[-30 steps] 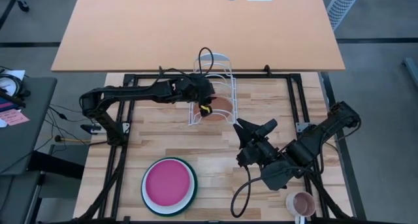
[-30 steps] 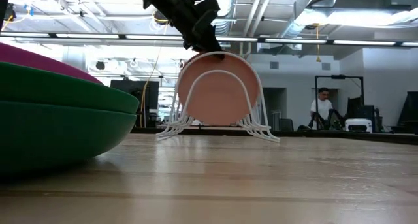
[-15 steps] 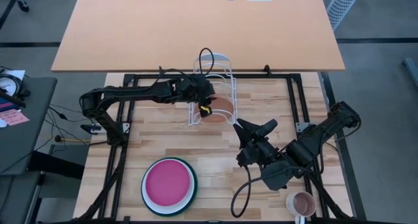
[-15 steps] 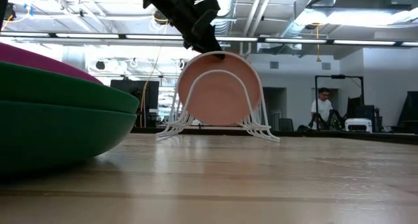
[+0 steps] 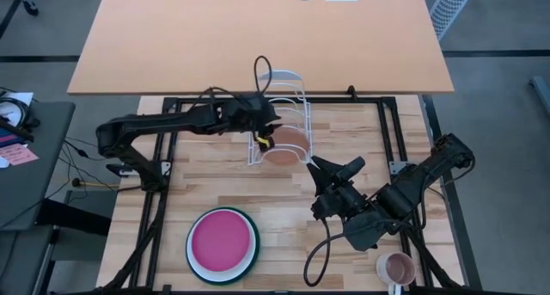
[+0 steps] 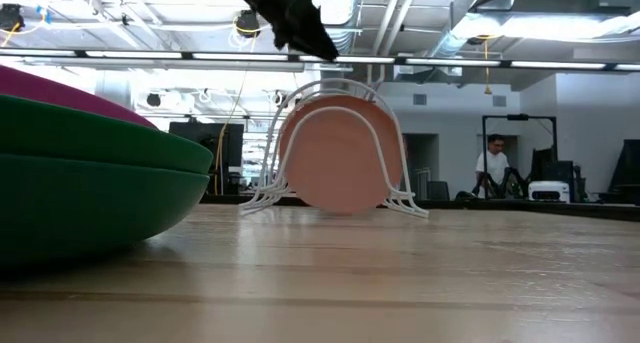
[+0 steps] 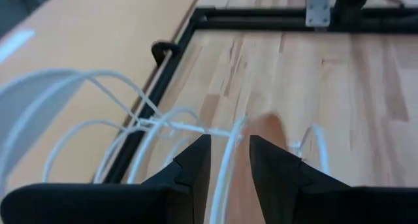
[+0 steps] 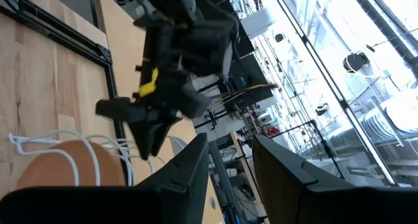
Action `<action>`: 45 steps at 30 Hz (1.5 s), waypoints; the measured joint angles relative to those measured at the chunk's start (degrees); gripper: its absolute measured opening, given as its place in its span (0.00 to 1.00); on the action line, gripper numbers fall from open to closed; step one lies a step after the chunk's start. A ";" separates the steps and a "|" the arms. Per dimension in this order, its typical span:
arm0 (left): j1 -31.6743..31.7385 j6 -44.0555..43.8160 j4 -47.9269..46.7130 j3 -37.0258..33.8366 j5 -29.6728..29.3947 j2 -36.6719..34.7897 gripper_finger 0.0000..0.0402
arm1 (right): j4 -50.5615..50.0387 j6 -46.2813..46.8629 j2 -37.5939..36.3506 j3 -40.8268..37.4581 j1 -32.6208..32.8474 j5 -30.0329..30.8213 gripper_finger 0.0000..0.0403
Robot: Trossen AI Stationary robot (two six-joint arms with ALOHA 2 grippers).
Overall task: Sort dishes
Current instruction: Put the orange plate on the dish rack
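The terracotta plate point(image 5: 288, 144) stands on edge in the white wire rack point(image 5: 290, 87), its lower rim on the table point(image 6: 340, 211). My left gripper point(image 5: 265, 136) is open just above the rack's near-left end and clear of the plate's top point(image 6: 300, 28); in the left wrist view point(image 7: 228, 160) a rack wire shows between its fingers. The magenta plate point(image 5: 222, 242) lies on the white plate point(image 5: 190, 243), which lies in the dark green plate point(image 5: 255, 248) at the near left. My right gripper point(image 5: 333, 168) is open and empty, near the table's middle.
A small pink mug point(image 5: 397, 267) stands at the near right corner. The stacked plates fill the left of the low view point(image 6: 90, 183). A person point(image 6: 492, 168) stands far off in the room behind. Bare wood lies between the rack and the stack.
My left gripper has let go of the terracotta plate's top rim and gone up and a little toward the table's left edge. The plate has dropped lower in the rack and now rests with its lower rim on the table.
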 joint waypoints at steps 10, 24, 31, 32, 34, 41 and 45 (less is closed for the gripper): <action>-1.86 -0.22 -4.11 0.00 0.04 -7.42 0.25 | -0.01 0.00 -0.02 0.00 0.00 0.00 0.30; -6.74 -5.05 -19.01 -0.69 0.24 -18.66 0.25 | -0.03 0.01 -0.02 0.00 0.00 0.00 0.30; -10.58 -7.64 -16.17 -10.68 -0.88 -28.01 0.25 | -0.03 0.05 -0.02 0.00 -0.02 0.00 0.30; -10.82 -8.07 -14.96 -12.76 -1.92 -29.50 0.25 | -0.01 0.09 -0.02 0.00 -0.02 0.00 0.30; -10.92 -8.42 -12.99 -16.95 -4.00 -32.34 0.25 | 0.05 0.64 -0.02 0.00 -0.18 0.00 0.30; -10.42 -8.15 -10.84 -22.43 -9.97 -38.76 0.25 | -0.69 7.33 -0.04 0.00 -4.20 -0.49 0.30; -10.48 -8.89 -13.20 -22.40 -9.89 -40.74 0.25 | -6.70 15.55 -0.11 0.04 -9.27 -10.90 0.26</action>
